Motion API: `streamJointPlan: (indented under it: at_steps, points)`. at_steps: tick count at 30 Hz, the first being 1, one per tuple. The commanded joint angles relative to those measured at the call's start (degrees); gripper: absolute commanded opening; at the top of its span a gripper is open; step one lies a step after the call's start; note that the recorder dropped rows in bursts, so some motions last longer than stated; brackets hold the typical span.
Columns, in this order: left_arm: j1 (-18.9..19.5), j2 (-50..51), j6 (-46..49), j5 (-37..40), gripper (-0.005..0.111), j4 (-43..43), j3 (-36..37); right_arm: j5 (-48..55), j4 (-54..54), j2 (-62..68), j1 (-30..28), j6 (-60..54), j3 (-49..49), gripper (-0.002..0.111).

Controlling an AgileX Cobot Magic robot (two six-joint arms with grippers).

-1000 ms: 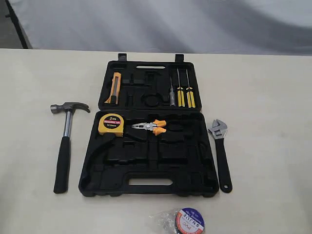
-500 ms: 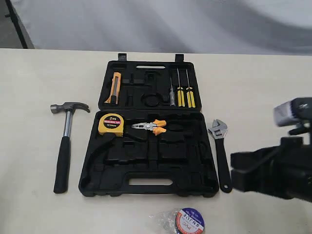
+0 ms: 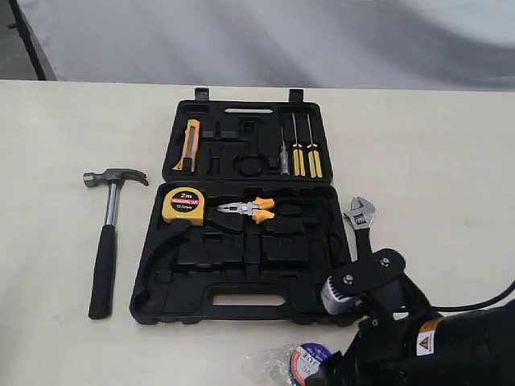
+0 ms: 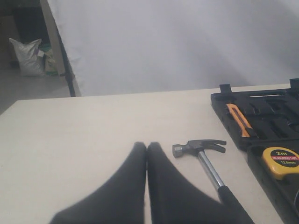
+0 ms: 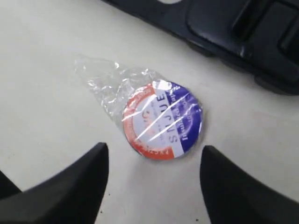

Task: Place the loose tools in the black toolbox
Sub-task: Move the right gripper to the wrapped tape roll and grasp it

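Note:
The black toolbox [image 3: 241, 265] lies open at mid table. Left of it rests the claw hammer [image 3: 109, 233], seen in the left wrist view as the hammer [image 4: 201, 150] just beside my shut, empty left gripper [image 4: 146, 147]. The adjustable wrench [image 3: 360, 214] lies at the case's right side, its handle hidden under my right arm [image 3: 378, 318]. The plastic-wrapped tape roll [image 5: 162, 120] sits on the table before the toolbox [image 5: 233, 28]. My right gripper [image 5: 153, 156] is open, its fingers either side of the roll's near edge and apart from it. The exterior view shows the tape roll [image 3: 308, 359] partly covered.
The case holds a yellow tape measure [image 3: 183, 206], orange-handled pliers [image 3: 249, 210], an orange utility knife [image 3: 190, 143] and yellow screwdrivers [image 3: 304, 157]. A white backdrop stands behind the table. A sack [image 4: 28, 56] lies on the floor beyond the table's far corner.
My right arm came in from the right and moved left and toward the front edge, over the tape roll, covering the wrench handle. The tools and case have not moved.

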Motion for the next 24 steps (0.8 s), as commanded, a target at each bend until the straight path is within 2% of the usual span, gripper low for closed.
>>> streamJointPlan:
  at_steps: [1,11,20,22,24]
  points:
    - [0.2,-0.5,-0.6,-1.0,0.001,-0.8,0.5,-0.3,0.5,4.9,0.2,0.7,-1.6,0.059]
    - [0.2,-0.5,-0.6,-1.0,0.001,-0.8,0.5,-0.1,0.0,13.3,1.9,0.7,-7.4,0.059]
    - [0.2,-0.5,-0.6,-1.0,0.001,-0.8,0.5,-1.5,-0.1,17.5,1.9,0.7,-8.3,0.059]
    - [0.2,-0.5,-0.6,-1.0,0.001,-0.8,0.5,-1.5,-0.1,17.5,1.9,0.7,-8.3,0.056]
    - [0.2,-0.5,-0.6,-1.0,0.001,-0.8,0.5,-1.2,-0.1,17.5,1.9,0.7,-8.3,0.046]
